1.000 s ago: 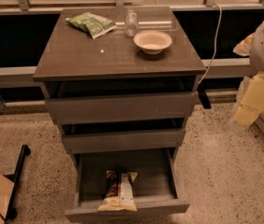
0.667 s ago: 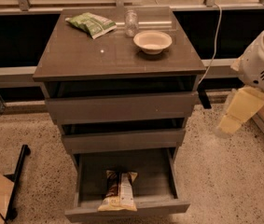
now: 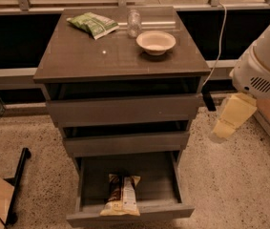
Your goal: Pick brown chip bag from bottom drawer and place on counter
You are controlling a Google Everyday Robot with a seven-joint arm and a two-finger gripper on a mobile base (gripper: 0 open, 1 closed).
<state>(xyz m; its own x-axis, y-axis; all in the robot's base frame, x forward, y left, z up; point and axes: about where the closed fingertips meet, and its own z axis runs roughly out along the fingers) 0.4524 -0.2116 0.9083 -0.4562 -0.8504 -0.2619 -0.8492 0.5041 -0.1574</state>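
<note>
The brown chip bag [image 3: 121, 194] lies in the open bottom drawer [image 3: 153, 178], near its front, with the dark brown part toward the back and the pale part toward the front. The counter [image 3: 87, 56] is the glossy dark top of the cabinet. My gripper [image 3: 223, 128] is the pale yellow end of the arm hanging at the right of the cabinet. It is level with the middle drawer, well above and to the right of the bag, and touches nothing.
A green chip bag [image 3: 92, 24], a glass jar [image 3: 133, 23] and a white bowl [image 3: 156, 42] stand on the back half of the counter. The two upper drawers are slightly pulled out. A cable [image 3: 219, 46] hangs at the right. A black stand [image 3: 17, 175] is at the left.
The arm has swung left and down, and the yellow gripper has come closer to the cabinet's right side. The bag and drawers have not moved.
</note>
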